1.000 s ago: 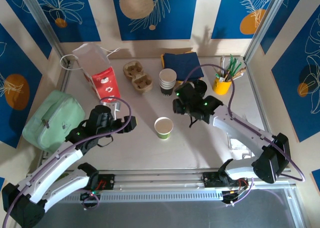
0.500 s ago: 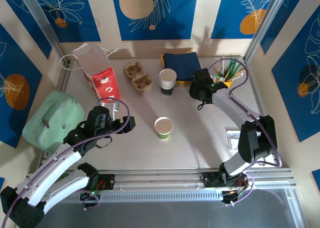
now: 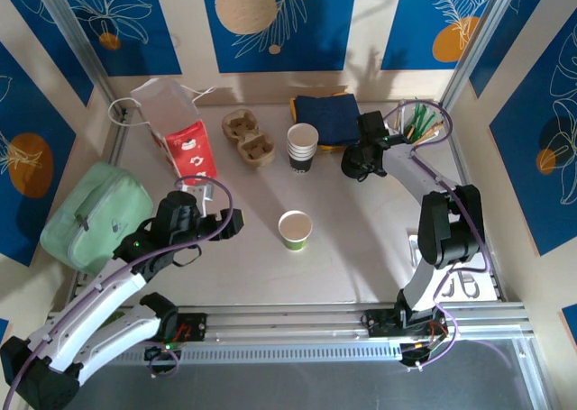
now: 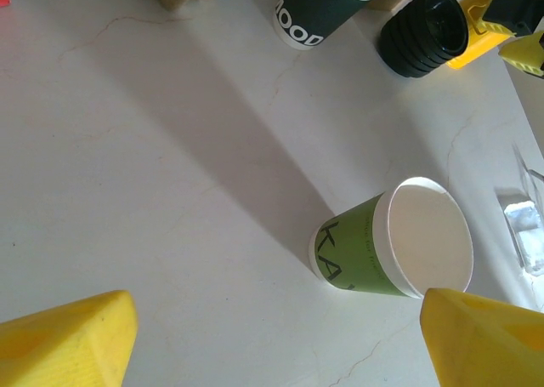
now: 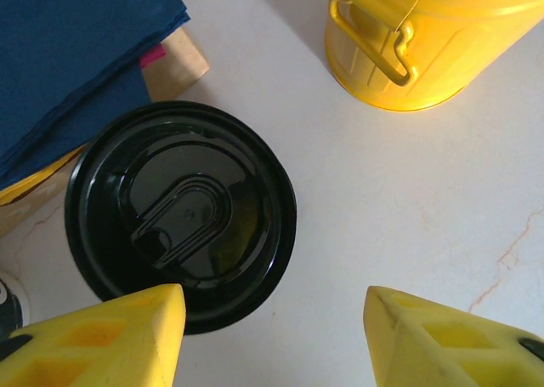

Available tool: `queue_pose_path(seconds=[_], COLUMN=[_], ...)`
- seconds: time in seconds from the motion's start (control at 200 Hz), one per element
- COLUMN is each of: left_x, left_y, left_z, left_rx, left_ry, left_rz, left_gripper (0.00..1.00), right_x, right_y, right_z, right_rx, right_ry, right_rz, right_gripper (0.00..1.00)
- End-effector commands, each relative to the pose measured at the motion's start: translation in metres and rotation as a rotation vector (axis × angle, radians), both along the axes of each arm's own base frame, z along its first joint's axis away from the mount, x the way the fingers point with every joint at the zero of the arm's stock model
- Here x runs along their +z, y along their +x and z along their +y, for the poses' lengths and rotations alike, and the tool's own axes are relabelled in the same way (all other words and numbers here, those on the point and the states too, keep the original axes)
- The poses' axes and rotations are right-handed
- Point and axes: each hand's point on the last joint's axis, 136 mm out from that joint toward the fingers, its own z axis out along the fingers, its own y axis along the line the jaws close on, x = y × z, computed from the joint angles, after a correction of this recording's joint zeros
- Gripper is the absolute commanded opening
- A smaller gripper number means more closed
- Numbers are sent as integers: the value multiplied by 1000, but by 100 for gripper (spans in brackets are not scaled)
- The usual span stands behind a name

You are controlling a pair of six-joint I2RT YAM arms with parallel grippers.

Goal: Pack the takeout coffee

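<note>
- The takeout coffee cup (image 3: 295, 229) stands upright near the middle of the bench (image 3: 361, 257); its sides are lime-green with dark lettering, its rim white, its mouth open to a white inside; it touches nothing around it.
- The left claw (image 3: 227, 223) hangs well above the bench just left of that cup and points toward it; from the left wrist, the claw (image 4: 280, 344) is released, its two yellow fingertips (image 4: 76, 336) set wide at the lower corners; the cup (image 4: 374, 247) sits ahead of them, nearer the right-hand tip, apart from both.
- The right claw (image 3: 353, 165) is reached out to the far right part of the bench, beside the blue napkins (image 3: 325, 120); from the right wrist, the claw (image 5: 272, 327) is released and holds nothing; its yellow fingers (image 5: 110, 336) stand apart above a round black lid (image 5: 180, 213), one finger over the lid's near edge, the other over bare bench.
- From the left wrist the black lid (image 4: 423, 31) looks like the top of a short ribbed stack.
- A yellow pot (image 5: 425, 38) with a side handle stands near the lid, apart from it.
- A stack of white-rimmed cups (image 3: 302, 146) stands behind the takeout coffee cup, well apart; left of it lies a brown cup carrier (image 3: 250, 138).
- A white and red paper bag (image 3: 176, 126) lies at the far left; a pale green pouch (image 3: 95, 214) sits at the bench's left edge.
</note>
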Motion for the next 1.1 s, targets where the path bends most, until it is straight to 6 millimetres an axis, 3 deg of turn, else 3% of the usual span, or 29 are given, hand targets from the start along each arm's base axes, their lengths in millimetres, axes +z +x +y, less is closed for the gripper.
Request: queue_pose_path(seconds=[0.0, 0.445, 1.095], left_x=[-1, 1, 3], left_y=[-3, -5, -3], left_z=[1, 3, 1], left_rx=[-9, -2, -1], left_ry=[15, 9, -1], left_rz=[-11, -9, -3], left_gripper=[87, 87, 87], right_x=[0, -12, -25], right_y=[11, 20, 25], right_z=[2, 0, -7], right_rx=[-16, -22, -33], right_ry=[39, 56, 49], right_rz=[-17, 0, 17], right_gripper=[57, 47, 43])
